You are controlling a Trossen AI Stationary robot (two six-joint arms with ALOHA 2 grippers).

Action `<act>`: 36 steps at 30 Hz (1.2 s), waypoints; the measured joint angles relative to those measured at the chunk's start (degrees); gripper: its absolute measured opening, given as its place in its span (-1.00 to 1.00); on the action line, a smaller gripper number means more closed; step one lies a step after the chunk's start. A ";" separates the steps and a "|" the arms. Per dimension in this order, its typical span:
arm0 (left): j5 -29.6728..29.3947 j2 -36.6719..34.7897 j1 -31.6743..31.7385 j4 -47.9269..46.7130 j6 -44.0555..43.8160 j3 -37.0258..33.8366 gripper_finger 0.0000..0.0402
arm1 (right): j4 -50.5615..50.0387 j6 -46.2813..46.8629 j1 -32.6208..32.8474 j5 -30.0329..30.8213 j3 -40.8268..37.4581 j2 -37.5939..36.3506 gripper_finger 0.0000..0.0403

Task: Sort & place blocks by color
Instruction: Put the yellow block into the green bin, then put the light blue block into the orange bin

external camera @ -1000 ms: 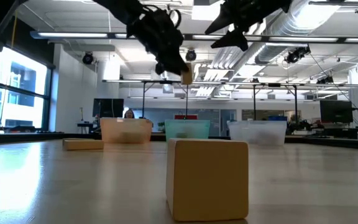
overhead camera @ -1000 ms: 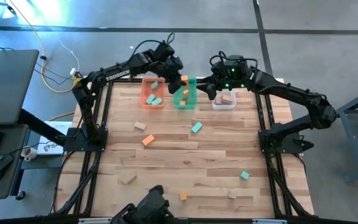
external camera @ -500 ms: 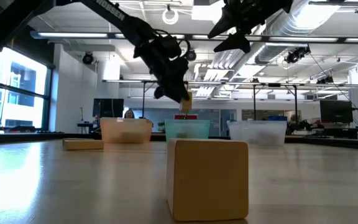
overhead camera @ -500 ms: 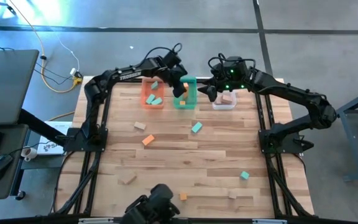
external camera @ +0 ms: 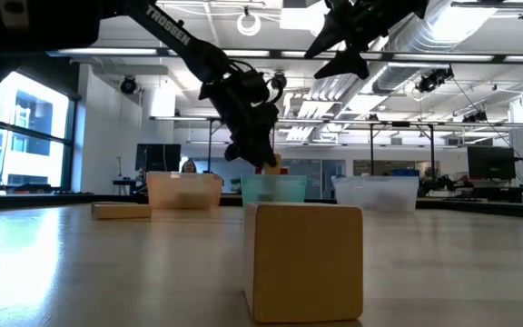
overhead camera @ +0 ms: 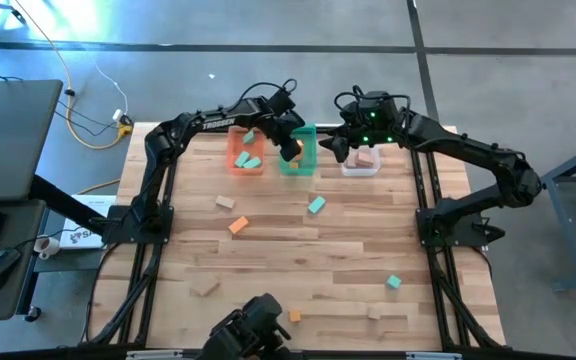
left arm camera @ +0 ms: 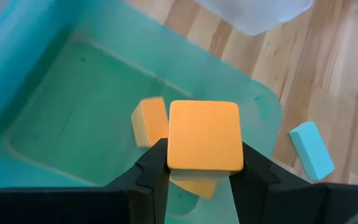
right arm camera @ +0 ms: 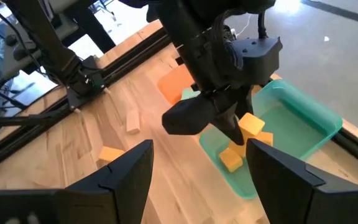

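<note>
My left gripper (overhead camera: 290, 148) is shut on an orange block (left arm camera: 204, 137) and hangs just over the inside of the green tray (overhead camera: 306, 160). Two more orange blocks (left arm camera: 149, 121) lie on that tray's floor. The orange tray (overhead camera: 247, 150) to its left holds teal blocks, and the clear tray (overhead camera: 362, 160) to its right holds a tan one. My right gripper (overhead camera: 340, 148) stands open in the air near the clear tray, with nothing between its fingers. Loose blocks lie on the table: teal (overhead camera: 316, 205), orange (overhead camera: 238, 226) and tan (overhead camera: 226, 202). My left gripper pinches the orange block by two opposite sides (left arm camera: 174, 149) between its two fingers (left arm camera: 154, 168). The fingers slant down at it from the table's far left. The block's broad face looks up at the wrist camera. It hangs clear, low over the green tray's floor (left arm camera: 79, 99).
Toward the near edge lie further blocks: teal (overhead camera: 393, 282), tan (overhead camera: 205, 289), orange (overhead camera: 294, 315), tan (overhead camera: 375, 313). One orange block (external camera: 303, 262) stands right before the low camera. The three trays sit in a row at the far edge; the mid-table is mostly bare wood.
My left gripper has sunk with the orange block, from well above the trays down to the green tray's rim, moving a little toward the near edge and rolling slightly. It has stayed shut on the block. My right gripper has kept its place.
</note>
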 joint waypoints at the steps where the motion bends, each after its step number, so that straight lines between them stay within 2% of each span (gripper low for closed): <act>1: -0.02 0.30 0.00 -0.11 -0.65 0.00 -0.47 | -0.27 0.55 0.02 0.00 0.00 0.00 0.21; 8: -0.05 0.80 0.07 -0.32 -2.20 0.00 -0.28 | -3.73 3.87 0.99 -0.01 -0.02 0.00 0.21; 14: -0.45 0.80 0.60 -1.05 -2.22 0.00 -0.17 | -11.00 7.25 5.15 -0.58 -0.02 0.00 0.21; 25: -0.76 -0.09 2.12 -1.33 -0.25 0.11 0.09 | -23.11 23.01 17.50 -0.41 -0.02 0.00 0.21; 29: 0.28 -0.73 2.46 -2.33 -0.26 0.11 0.12 | -26.90 28.40 22.72 1.99 -0.02 0.00 0.21; 36: 0.28 -3.26 2.15 -4.65 0.25 0.11 0.12 | -34.39 35.58 30.79 2.03 -0.04 0.00 0.21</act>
